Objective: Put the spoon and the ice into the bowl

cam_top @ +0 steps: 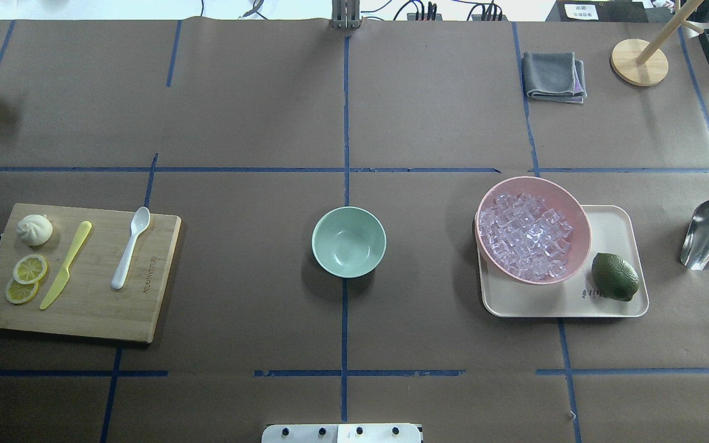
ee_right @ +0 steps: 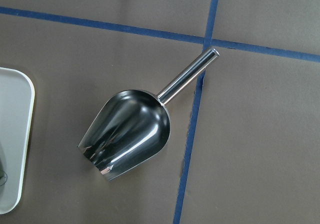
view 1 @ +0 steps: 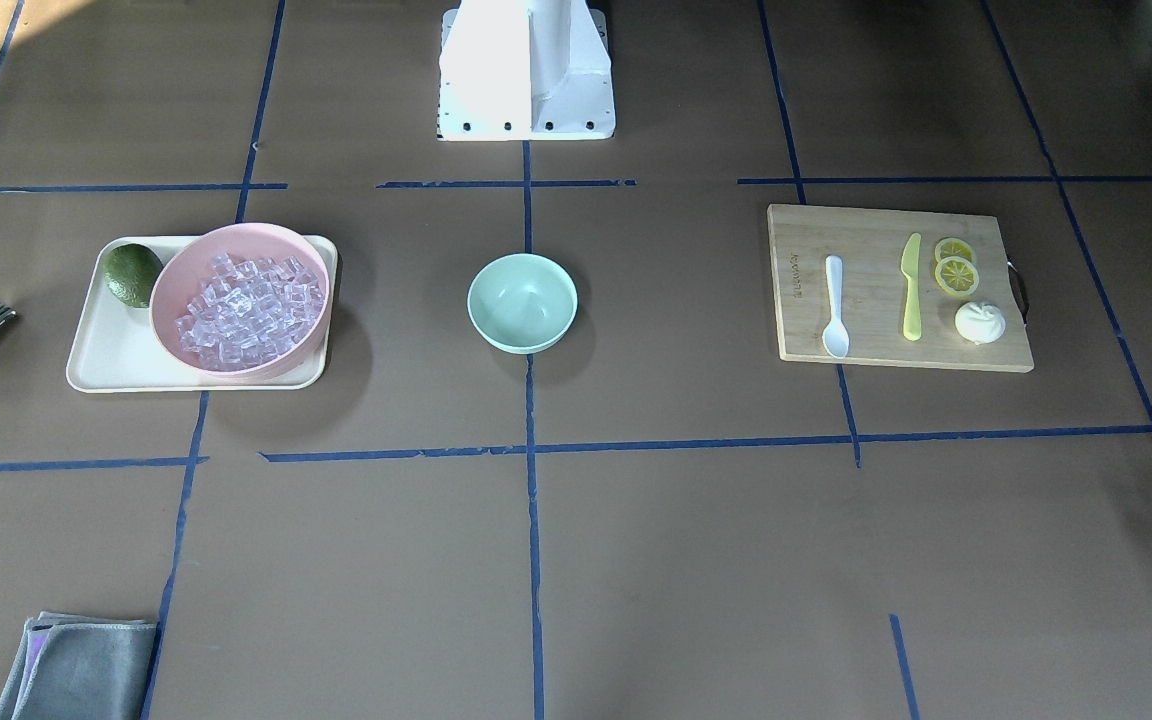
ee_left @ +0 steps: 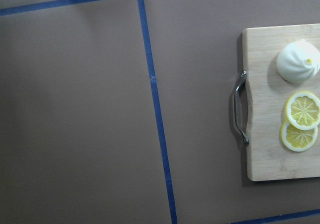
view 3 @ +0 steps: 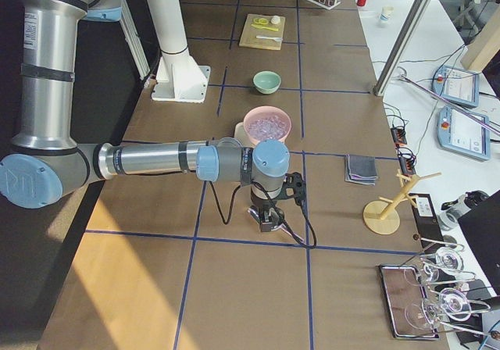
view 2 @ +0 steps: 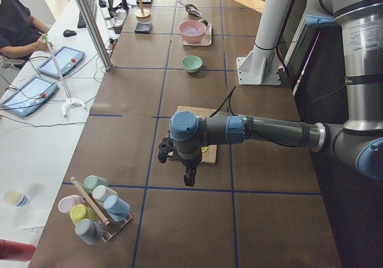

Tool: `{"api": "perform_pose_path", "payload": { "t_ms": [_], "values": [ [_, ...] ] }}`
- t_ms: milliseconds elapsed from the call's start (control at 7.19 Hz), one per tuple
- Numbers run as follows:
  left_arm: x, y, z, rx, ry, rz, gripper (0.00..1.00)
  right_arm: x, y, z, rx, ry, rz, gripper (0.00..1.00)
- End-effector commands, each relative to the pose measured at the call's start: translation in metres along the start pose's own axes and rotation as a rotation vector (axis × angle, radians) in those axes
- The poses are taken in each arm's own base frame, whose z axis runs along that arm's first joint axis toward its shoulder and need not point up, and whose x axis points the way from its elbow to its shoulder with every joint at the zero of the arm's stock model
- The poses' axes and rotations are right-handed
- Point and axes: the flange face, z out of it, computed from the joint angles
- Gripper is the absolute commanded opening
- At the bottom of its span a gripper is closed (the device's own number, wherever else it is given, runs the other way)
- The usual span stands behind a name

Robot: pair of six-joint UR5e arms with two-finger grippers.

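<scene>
One spoon (cam_top: 130,246) lies on the cutting board (cam_top: 96,307) at left. One bowl (cam_top: 348,241) stands in the middle of the table (cam_top: 237,111). The ice (cam_top: 524,237) fills one pink bowl (cam_top: 570,203) at right. For the left tool (view 2: 188,175) and the right tool (view 3: 268,219), I cannot tell the opening.

Bright, uneven daylight is recorded across the bench (cam_top: 237,111). Soft shadows are cast beside the bowl (view 1: 522,302) and the pink bowl (view 1: 240,298). The robot base (view 1: 526,70) is overexposed. Glare is noted on the metal scoop (ee_right: 127,134). Focus is sharp throughout.
</scene>
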Motion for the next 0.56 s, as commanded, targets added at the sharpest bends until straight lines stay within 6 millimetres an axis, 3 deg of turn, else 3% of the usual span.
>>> {"api": "perform_pose_path", "payload": {
  "t_ms": [0,417],
  "values": [
    [0.005,-0.012,-0.008,0.015,0.003,0.009,1.0,0.004,0.0,0.003,-0.003,-0.006,0.012,1.0],
    [0.017,-0.016,-0.018,0.037,-0.008,0.031,1.0,0.009,-0.001,0.009,-0.012,-0.009,0.014,1.0]
  ]
}}
